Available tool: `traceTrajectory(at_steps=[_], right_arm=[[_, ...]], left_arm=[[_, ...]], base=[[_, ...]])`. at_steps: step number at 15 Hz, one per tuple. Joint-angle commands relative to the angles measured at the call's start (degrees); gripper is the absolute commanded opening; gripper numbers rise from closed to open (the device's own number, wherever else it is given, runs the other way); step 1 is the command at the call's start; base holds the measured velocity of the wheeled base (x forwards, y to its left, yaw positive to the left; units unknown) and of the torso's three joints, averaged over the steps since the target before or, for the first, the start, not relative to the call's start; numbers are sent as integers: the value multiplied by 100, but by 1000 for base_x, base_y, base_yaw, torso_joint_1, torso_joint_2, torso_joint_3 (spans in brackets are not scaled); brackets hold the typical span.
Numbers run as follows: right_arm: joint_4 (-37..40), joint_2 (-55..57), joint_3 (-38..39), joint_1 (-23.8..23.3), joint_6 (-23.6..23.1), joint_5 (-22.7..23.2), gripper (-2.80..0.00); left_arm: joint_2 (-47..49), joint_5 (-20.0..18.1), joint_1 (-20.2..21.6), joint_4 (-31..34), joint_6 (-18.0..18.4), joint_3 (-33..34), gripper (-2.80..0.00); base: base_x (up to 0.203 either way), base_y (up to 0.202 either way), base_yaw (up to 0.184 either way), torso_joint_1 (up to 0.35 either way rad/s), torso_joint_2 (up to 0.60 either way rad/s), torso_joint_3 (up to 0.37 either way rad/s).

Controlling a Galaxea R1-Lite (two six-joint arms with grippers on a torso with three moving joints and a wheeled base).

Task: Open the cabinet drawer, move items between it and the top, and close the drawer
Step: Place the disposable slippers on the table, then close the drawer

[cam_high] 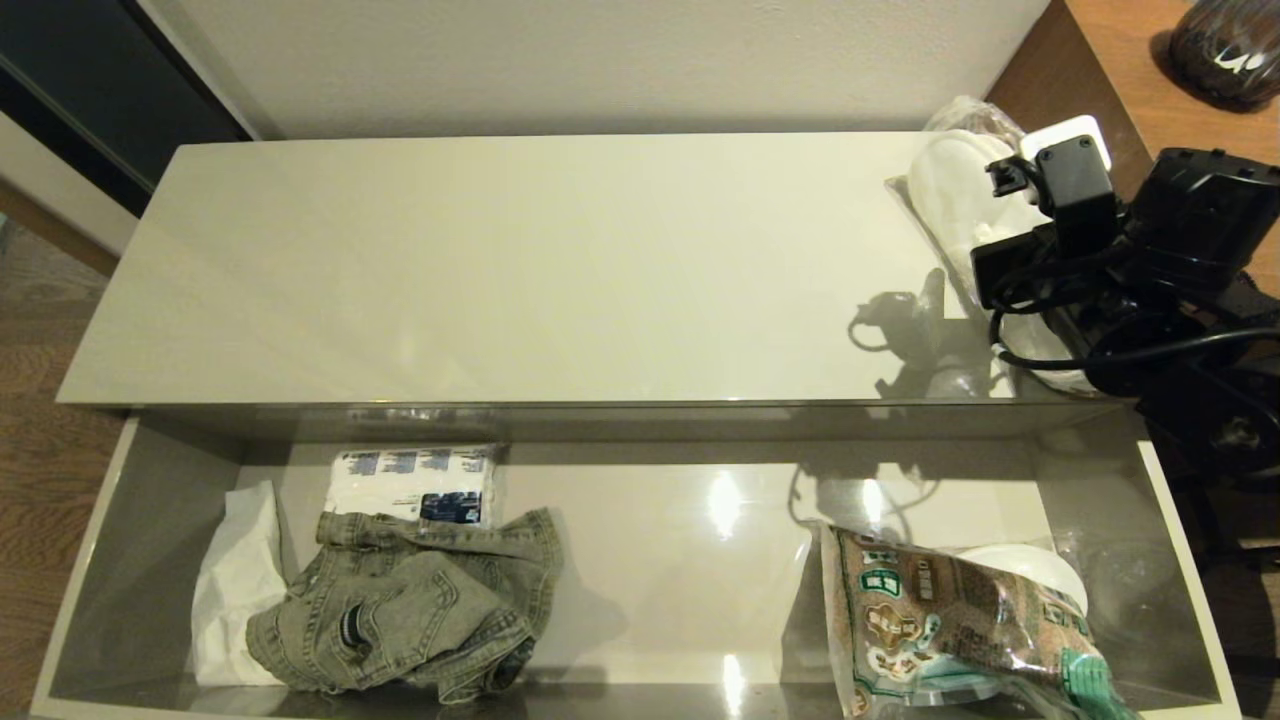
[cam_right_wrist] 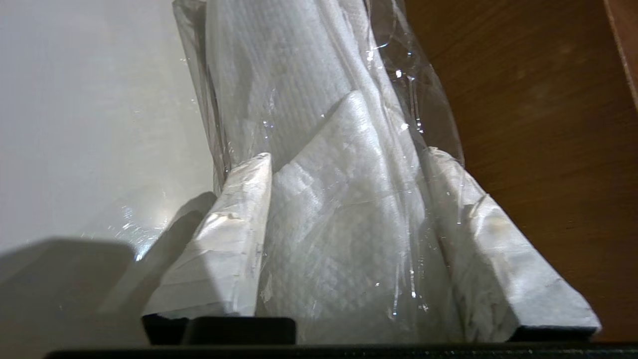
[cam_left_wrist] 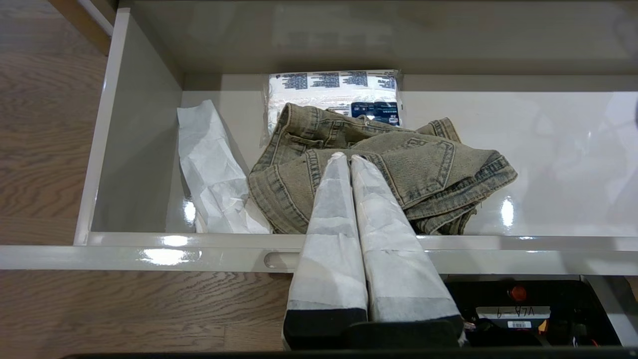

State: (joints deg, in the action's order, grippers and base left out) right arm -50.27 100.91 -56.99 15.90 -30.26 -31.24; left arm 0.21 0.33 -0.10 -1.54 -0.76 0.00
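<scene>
The cabinet drawer stands pulled out below the top. The olive-grey denim shorts lie crumpled in the drawer's left half. My left gripper is out of the head view; in the left wrist view it hovers shut and empty in front of the drawer's front rim, its tips over the shorts. The clear slipper pack lies at the top's far right end. My right gripper is low over its near end, its fingers pressed on both sides of the pack.
A white-and-blue tissue pack and crumpled white paper lie beside the shorts. A brown-green snack bag covers something white in the drawer's right half. The taller brown desk borders the top on the right.
</scene>
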Motion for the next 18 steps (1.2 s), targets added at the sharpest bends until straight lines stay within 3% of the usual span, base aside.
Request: traceTrajectory(at_steps=[1, 18], right_arm=[[-133, 7, 39, 27, 2, -6, 0], [-207, -1912, 952, 310, -164, 115, 0]], left_arm=[[-3, 2, 1, -5, -3, 9, -280], [-3, 2, 1, -5, -3, 9, -280]], base=[[0, 0, 0, 0, 0, 0], [0, 0, 0, 0, 0, 0]])
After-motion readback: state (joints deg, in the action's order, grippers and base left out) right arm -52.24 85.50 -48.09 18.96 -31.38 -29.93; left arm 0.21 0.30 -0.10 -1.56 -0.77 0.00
